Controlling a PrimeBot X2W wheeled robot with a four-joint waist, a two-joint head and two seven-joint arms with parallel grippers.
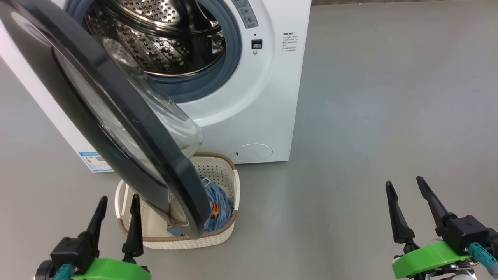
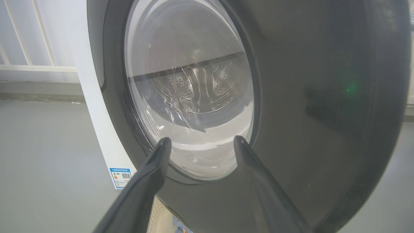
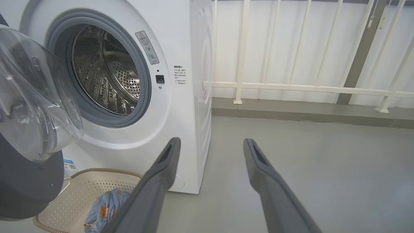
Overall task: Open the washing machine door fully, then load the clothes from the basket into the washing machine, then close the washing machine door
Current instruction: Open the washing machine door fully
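Here's the washing machine door swung out, though short of fully open by my eye, overhanging the basket on the floor before the washing machine. All the clothes sit in the basket, drum bare. The left gripper and right gripper hover low, jaws wide, empty. Loading and closing remain

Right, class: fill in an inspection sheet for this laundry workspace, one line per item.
Surface: grey floor, smooth.
Job's things: washer with door partly open, over the basket; clothes in basket; no clothes seen in drum.
Clutter: nothing seen.
Grippers: left gripper open, facing the door; right gripper open, holding nothing.
Cables: teal plug at right wrist.
Surroundings: white railing beyond washer.
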